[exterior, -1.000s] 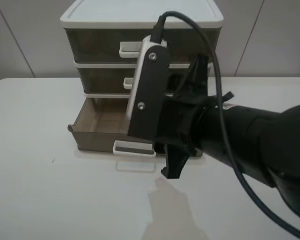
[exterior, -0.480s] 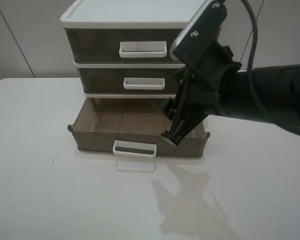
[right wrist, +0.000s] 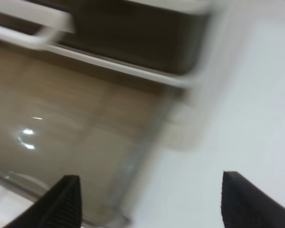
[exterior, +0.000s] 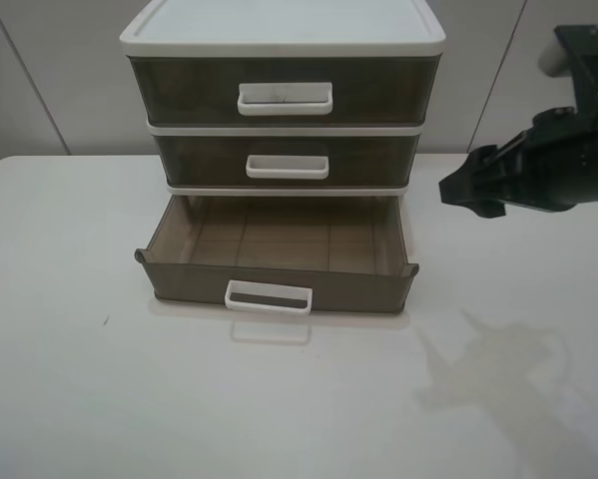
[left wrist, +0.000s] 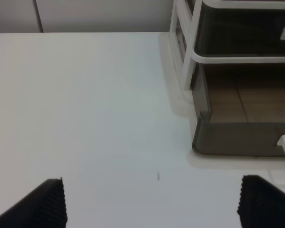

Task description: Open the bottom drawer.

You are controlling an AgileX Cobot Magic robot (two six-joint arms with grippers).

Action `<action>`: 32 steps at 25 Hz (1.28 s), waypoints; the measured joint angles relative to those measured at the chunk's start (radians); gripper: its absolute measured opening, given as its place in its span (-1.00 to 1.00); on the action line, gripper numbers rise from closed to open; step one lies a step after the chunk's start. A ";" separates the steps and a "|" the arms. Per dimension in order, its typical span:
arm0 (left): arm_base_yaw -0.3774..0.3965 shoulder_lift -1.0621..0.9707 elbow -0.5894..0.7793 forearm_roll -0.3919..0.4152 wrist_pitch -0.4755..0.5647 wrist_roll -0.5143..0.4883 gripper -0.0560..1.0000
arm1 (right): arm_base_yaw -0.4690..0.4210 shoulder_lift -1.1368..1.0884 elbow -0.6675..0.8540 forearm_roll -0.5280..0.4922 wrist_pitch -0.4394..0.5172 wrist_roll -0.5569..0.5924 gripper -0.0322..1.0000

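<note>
The bottom drawer [exterior: 279, 281] of the white-framed unit stands pulled out, its brown floor bare and its small white loop handle [exterior: 269, 297] at the front. It also shows in the left wrist view [left wrist: 242, 140] and, blurred, in the right wrist view [right wrist: 75, 133]. My right gripper [exterior: 470, 192] is open and empty, in the air to the right of the unit, clear of the drawer; its fingers stand wide apart in the right wrist view [right wrist: 152, 204]. My left gripper [left wrist: 152, 204] is open and empty over the table, left of the drawer, and out of the exterior view.
The middle drawer [exterior: 287, 160] and the top drawer [exterior: 284, 92] are shut. The unit stands at the back of a white table [exterior: 79, 379]. A grey panelled wall [exterior: 39, 70] is behind it.
My right arm has moved away from the front of the bottom drawer and swung to the right. The drawer has stayed pulled out, in the same place.
</note>
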 joint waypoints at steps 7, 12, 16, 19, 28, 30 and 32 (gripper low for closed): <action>0.000 0.000 0.000 0.000 0.000 0.000 0.52 | -0.203 -0.340 0.000 -0.197 0.299 0.152 0.24; 0.000 0.000 0.000 0.000 0.000 0.000 0.52 | -0.217 -0.661 -0.002 -0.205 0.436 0.152 0.24; 0.000 0.000 0.000 0.000 0.000 0.000 0.52 | -0.217 -0.848 -0.017 -0.207 0.578 0.150 0.24; 0.000 0.000 0.000 0.000 0.000 0.000 0.52 | -0.217 -0.952 -0.023 -0.207 0.653 0.132 0.24; 0.000 0.000 0.000 0.000 0.000 0.000 0.52 | -0.217 -1.114 0.071 -0.206 0.697 0.128 0.24; 0.000 0.000 0.000 0.000 0.000 0.000 0.52 | -0.217 -1.143 0.104 -0.207 0.692 0.127 0.24; 0.000 0.000 0.000 0.000 0.000 0.000 0.52 | -0.217 -1.151 0.116 -0.211 0.695 0.113 0.24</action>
